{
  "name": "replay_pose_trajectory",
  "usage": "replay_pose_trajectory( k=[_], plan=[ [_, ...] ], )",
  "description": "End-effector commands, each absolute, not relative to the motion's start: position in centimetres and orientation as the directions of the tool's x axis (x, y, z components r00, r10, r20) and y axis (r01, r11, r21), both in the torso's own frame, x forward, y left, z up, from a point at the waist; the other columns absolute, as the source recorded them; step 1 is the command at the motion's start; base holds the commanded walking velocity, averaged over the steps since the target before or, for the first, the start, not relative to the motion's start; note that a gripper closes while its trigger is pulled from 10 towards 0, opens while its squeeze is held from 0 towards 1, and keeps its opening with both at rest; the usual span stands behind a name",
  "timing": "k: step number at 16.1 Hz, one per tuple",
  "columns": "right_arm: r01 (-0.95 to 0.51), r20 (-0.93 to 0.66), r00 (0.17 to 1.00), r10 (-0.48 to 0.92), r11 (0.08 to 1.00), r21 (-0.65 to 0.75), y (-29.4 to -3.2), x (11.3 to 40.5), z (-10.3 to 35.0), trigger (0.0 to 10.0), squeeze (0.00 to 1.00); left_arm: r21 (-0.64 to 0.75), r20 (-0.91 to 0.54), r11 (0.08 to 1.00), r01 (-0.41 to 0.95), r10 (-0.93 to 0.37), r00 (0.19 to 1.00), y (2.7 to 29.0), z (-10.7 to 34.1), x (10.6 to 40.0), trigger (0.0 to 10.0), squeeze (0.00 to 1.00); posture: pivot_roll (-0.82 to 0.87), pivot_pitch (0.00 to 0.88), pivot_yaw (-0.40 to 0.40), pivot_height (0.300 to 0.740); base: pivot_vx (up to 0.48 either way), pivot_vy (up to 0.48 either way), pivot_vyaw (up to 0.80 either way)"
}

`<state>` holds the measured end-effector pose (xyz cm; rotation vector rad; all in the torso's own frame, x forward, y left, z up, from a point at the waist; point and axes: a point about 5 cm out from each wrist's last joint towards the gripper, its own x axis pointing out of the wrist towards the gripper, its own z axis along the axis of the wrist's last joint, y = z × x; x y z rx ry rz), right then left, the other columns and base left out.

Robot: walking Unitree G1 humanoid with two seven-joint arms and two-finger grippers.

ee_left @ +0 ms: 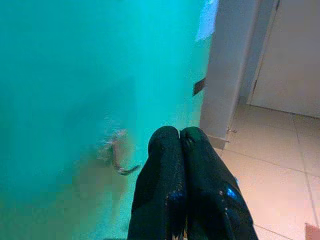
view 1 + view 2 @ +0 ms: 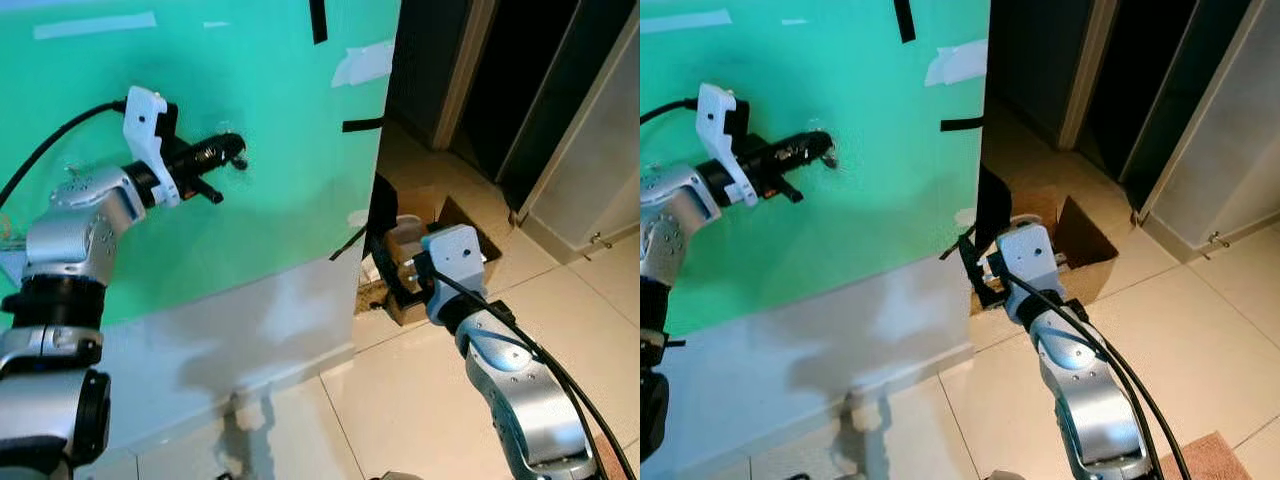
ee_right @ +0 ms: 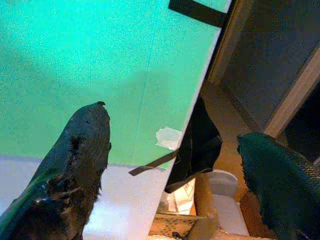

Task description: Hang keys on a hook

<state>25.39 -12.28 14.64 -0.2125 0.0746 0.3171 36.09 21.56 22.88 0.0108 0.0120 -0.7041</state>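
Note:
My left gripper [image 2: 236, 154] is raised against the green wall panel [image 2: 280, 120], its black fingers [image 1: 180, 165] pressed shut together. A small clear stick-on hook [image 1: 118, 156] with a metal curl sits on the wall just beside the fingertips; from the head views it appears as a grey speck [image 2: 829, 158] at the tips. I cannot make out keys between the fingers. My right gripper [image 3: 171, 125] is held low by the panel's right edge, open wide with nothing in it, its arm [image 2: 510, 380] over the tiled floor.
Black tape strips [image 2: 318, 20] and white tape patches [image 2: 364, 62] mark the panel. A cardboard box with white containers [image 2: 412, 238] lies on the floor at the panel's edge. A dark doorway [image 2: 520, 80] and white door [image 2: 600, 150] stand to the right.

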Motion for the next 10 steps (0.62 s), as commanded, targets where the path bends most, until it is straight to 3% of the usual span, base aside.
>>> replay_pose_trajectory(
  k=[1, 10],
  plan=[
    [-0.334, -0.109, 0.942, 0.318, 0.921, -0.199, -12.1, 25.2, 14.9, 10.0, 0.0, 0.029, -0.008, 0.776, 0.63, -0.631, 0.776, 22.0, 23.4, 36.3, 10.0, 0.0, -0.07, 0.0, 0.06, 0.74, 0.0, 0.0, 0.0],
    [-0.391, -0.097, 0.921, 0.378, 0.893, -0.224, -11.5, 25.2, 15.6, 10.0, 0.0, 0.055, 0.014, 0.843, 0.535, -0.536, 0.844, 23.4, 23.2, 37.4, 10.0, 0.0, -0.07, 0.0, 0.051, 0.74, 0.0, 0.0, 0.0]
  ],
)
